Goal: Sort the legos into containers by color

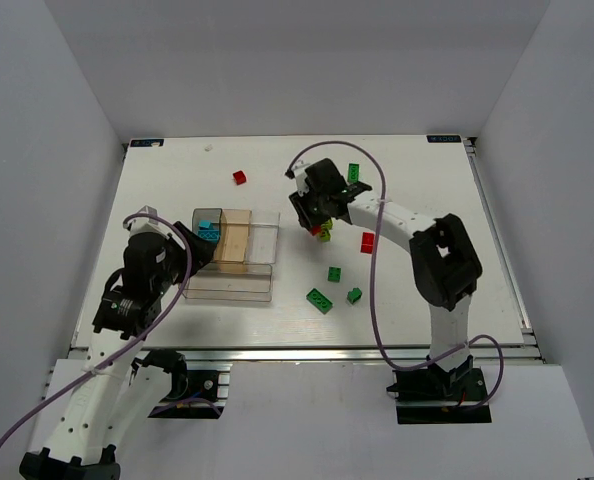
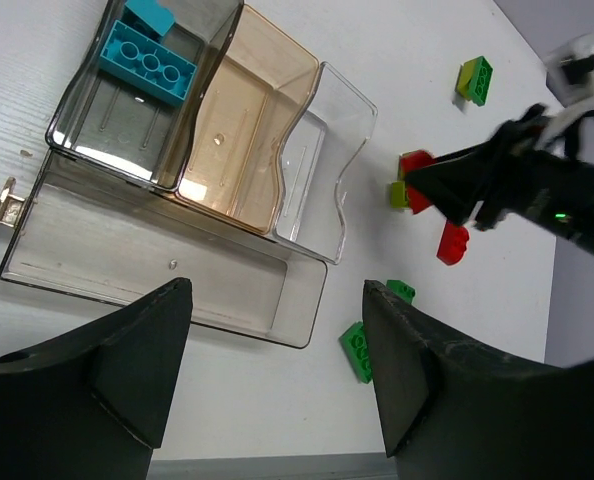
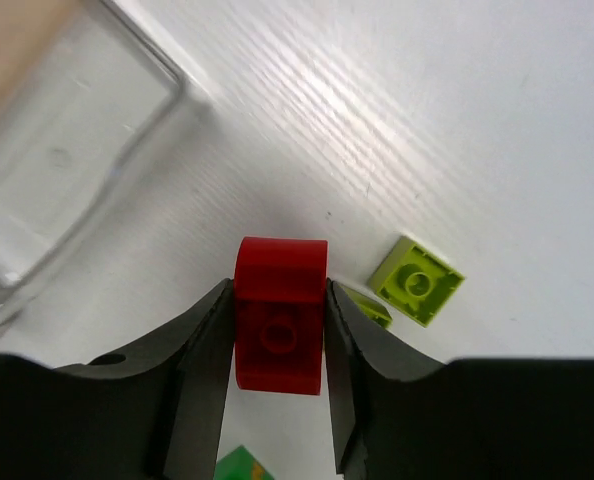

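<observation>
- Four containers [image 1: 232, 285] are sitting joined, two cyan legos [image 2: 147, 62] lying in the grey bin [image 2: 117, 115].
- Right gripper [image 3: 277, 295] is clamping one red lego [image 3: 280, 325], two lime legos [image 3: 416, 281] lying at its three o'clock.
- Left gripper [image 2: 277, 292] is hanging, jaws apart.

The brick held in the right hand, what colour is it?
Red. The brick shows best in the right wrist view, gripped by the right hand.
</observation>
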Controlling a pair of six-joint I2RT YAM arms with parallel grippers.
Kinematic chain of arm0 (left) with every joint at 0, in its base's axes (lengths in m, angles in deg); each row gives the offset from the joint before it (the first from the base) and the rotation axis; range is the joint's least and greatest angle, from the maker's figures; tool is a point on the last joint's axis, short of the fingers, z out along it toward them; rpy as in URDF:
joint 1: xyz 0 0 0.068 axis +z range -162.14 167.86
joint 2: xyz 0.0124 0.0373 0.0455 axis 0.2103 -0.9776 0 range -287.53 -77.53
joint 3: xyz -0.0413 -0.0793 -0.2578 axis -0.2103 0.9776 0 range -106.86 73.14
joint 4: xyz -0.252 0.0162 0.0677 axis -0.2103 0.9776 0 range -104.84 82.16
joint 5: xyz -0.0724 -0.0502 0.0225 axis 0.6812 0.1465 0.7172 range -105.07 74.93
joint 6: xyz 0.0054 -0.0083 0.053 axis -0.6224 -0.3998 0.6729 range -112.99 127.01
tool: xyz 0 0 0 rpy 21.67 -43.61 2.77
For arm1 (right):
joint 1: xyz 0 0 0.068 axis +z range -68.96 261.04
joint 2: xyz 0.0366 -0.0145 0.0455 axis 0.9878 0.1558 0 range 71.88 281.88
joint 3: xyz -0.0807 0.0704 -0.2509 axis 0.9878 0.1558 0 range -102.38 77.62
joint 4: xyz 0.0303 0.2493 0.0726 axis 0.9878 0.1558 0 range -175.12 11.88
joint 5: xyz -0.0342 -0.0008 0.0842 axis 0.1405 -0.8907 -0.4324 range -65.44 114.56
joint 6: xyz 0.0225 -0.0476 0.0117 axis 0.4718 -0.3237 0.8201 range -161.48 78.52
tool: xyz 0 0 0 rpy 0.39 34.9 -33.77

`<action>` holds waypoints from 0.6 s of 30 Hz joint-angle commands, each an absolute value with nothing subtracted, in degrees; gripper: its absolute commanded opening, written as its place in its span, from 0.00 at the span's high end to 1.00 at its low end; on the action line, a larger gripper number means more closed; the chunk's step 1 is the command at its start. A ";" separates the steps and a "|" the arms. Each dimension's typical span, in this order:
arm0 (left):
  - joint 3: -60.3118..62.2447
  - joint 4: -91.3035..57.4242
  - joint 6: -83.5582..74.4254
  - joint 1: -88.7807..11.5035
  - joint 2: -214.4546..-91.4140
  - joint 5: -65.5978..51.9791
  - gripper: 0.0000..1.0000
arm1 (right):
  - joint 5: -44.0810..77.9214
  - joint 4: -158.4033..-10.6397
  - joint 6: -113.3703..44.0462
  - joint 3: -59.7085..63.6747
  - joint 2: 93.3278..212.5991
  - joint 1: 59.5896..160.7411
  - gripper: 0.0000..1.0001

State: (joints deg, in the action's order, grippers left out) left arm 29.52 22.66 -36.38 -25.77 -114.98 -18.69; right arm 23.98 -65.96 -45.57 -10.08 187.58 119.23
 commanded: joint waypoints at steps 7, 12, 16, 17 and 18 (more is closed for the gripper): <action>29.11 19.97 -35.79 -25.85 -114.00 -16.48 0.21 | 4.80 -70.26 -39.48 -16.07 182.09 122.34 1.00; 28.13 20.23 -35.88 -25.85 -113.83 -16.30 0.21 | -0.31 -78.07 -28.21 -19.40 187.01 125.68 1.00; 28.31 20.58 -36.93 -25.85 -112.51 -16.56 0.21 | -2.68 -82.47 -23.82 -23.62 191.75 127.88 1.00; 28.40 20.50 -37.11 -25.85 -112.25 -16.65 0.21 | -2.86 -83.26 -22.77 -24.50 193.85 127.97 1.00; 28.49 20.67 -37.46 -25.85 -111.90 -16.74 0.20 | -2.95 -84.40 -21.89 -25.38 195.01 128.06 1.00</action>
